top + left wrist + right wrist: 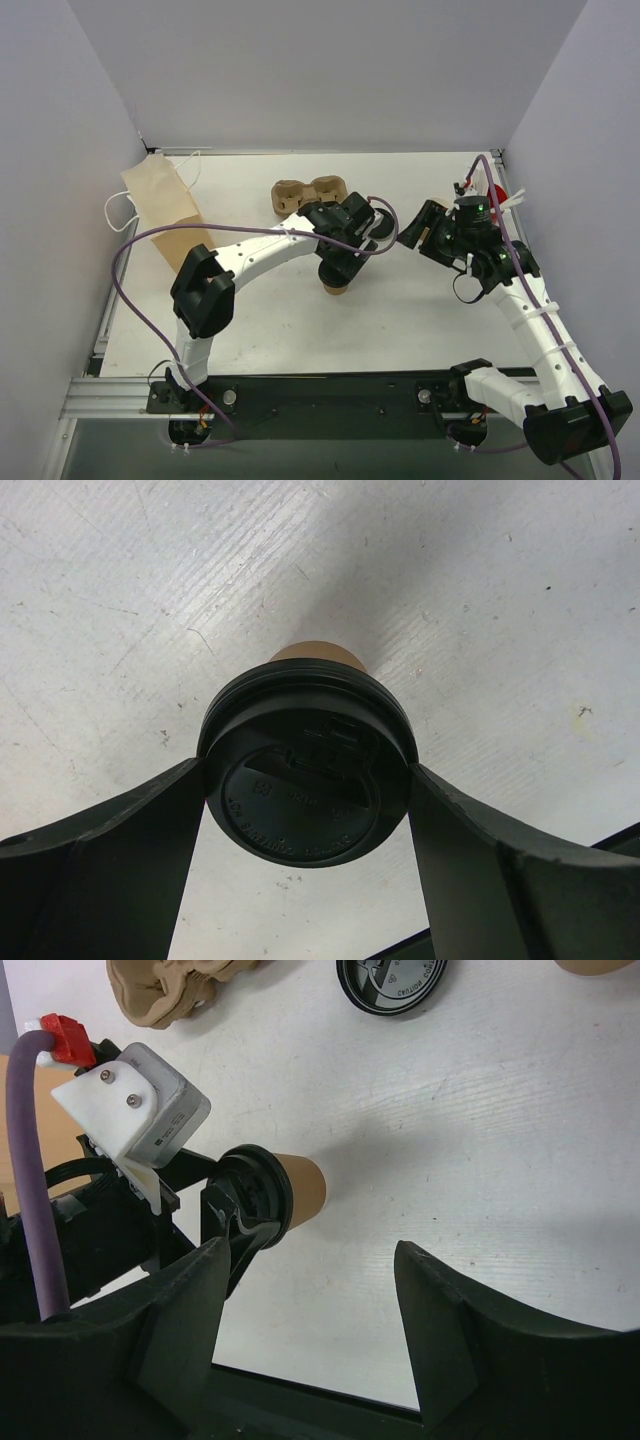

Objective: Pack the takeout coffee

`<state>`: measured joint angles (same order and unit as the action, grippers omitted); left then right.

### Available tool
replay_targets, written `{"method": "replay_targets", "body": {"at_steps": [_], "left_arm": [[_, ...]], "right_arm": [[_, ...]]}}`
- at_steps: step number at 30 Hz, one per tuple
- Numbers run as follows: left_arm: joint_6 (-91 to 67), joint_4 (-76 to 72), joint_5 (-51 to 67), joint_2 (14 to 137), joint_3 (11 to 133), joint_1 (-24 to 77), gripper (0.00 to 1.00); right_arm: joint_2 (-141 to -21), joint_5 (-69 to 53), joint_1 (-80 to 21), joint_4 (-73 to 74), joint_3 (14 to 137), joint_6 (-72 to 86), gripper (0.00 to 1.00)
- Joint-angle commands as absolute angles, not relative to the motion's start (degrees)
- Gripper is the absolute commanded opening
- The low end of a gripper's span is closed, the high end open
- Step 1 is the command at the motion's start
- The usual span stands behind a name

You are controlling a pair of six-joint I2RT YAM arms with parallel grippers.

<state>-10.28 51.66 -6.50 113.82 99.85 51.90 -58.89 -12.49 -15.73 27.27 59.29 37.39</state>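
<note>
The takeout coffee is a tan paper cup (318, 655) with a black lid (300, 800) pressed on. My left gripper (307, 770) is shut on the lid's rim, one finger on each side. It holds the cup standing on the white table near the middle (337, 289). In the right wrist view the cup (300, 1192) sticks out sideways from the left gripper. My right gripper (310, 1252) is open and empty, just right of the cup. In the top view it (420, 228) hangs to the right of the left gripper (342, 262).
A tan pulp cup carrier (308, 195) lies behind the left gripper and shows in the right wrist view (165, 990). A brown paper bag (165, 212) lies at the back left. A spare black lid (390, 980) lies on the table. A red cup (497, 192) stands at the back right.
</note>
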Motion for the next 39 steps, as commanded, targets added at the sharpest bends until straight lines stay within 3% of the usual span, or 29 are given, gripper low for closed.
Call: {"method": "replay_targets", "body": {"at_steps": [1,19,35,39], "left_arm": [[-8.9,56.3,-6.2,117.8,98.4,50.4,0.76],[-7.9,54.8,-0.2,114.0,100.3,49.6,0.87],[-8.3,53.0,3.0,109.4,100.6,48.9,0.91],[-7.9,52.6,4.2,108.5,100.7,48.8,0.97]], "right_arm": [[-59.5,-13.3,-15.3,27.1,62.0,36.8,0.62],[-60.4,-14.4,-15.5,27.4,62.1,36.5,0.63],[-59.9,-14.4,-15.4,27.3,60.9,36.2,0.7],[-59.7,-14.4,-15.5,27.3,60.6,36.1,0.75]]}}
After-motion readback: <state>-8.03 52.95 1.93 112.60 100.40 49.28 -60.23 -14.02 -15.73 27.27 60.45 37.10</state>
